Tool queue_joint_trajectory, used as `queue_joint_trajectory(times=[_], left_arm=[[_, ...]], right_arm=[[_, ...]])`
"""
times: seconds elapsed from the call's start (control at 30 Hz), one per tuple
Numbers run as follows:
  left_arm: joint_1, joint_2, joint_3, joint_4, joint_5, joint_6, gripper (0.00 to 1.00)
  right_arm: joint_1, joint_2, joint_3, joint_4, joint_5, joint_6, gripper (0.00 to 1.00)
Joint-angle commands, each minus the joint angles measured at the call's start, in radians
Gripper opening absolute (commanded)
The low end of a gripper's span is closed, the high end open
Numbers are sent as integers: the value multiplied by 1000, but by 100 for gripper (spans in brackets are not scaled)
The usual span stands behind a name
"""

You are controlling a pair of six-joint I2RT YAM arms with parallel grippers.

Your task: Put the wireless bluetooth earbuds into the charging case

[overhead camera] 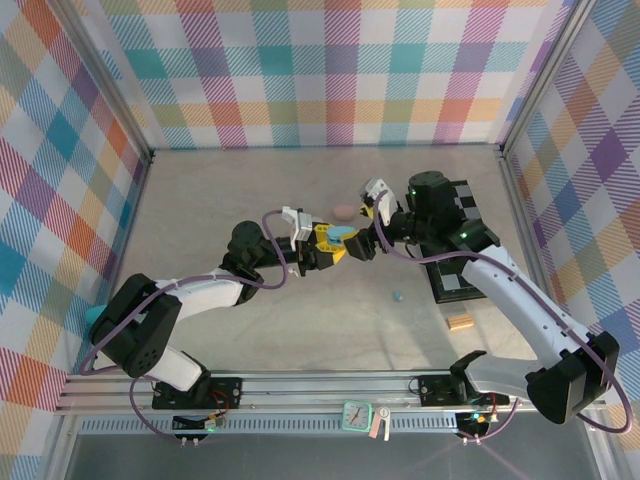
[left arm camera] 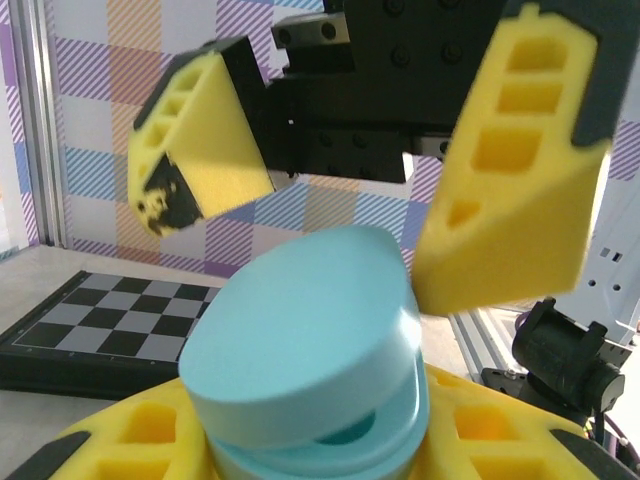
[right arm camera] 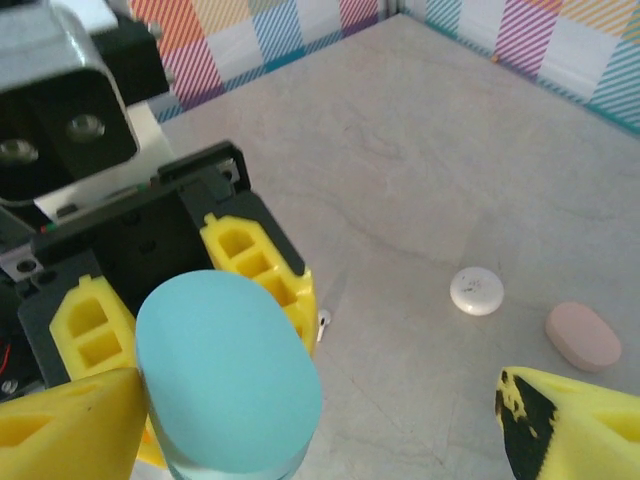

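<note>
My left gripper (overhead camera: 333, 246) is shut on a light blue charging case (overhead camera: 342, 233), held above the table's middle. In the left wrist view the case (left arm camera: 300, 340) sits between my yellow fingers (left arm camera: 130, 440) with its lid slightly ajar. My right gripper (overhead camera: 362, 238) stands open, its two fingers (left arm camera: 205, 140) on either side of the case lid without touching it. From the right wrist the case (right arm camera: 225, 370) lies by my left finger (right arm camera: 70, 430). A white earbud (right arm camera: 323, 321) lies on the table below, and a light blue earbud (overhead camera: 397, 296) lies further to the right.
A pink case (overhead camera: 344, 211) (right arm camera: 583, 337) and a round white case (right arm camera: 476, 291) rest on the table behind the grippers. A black checkerboard (overhead camera: 450, 283) and a tan wooden block (overhead camera: 460, 320) lie to the right. Plaid walls enclose the table.
</note>
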State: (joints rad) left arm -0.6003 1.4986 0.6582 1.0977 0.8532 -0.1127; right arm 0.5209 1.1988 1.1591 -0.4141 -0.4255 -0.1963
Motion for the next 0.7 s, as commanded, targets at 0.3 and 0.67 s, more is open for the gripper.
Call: queue_joint_trajectory(times=[0.3, 0.67], left_arm=[[-9, -24, -6, 58, 87, 17, 27], [3, -29, -24, 45, 37, 30, 27]], right_arm=[[-30, 31, 59, 44, 100, 90, 88], [-32, -32, 14, 68, -88, 56, 93]])
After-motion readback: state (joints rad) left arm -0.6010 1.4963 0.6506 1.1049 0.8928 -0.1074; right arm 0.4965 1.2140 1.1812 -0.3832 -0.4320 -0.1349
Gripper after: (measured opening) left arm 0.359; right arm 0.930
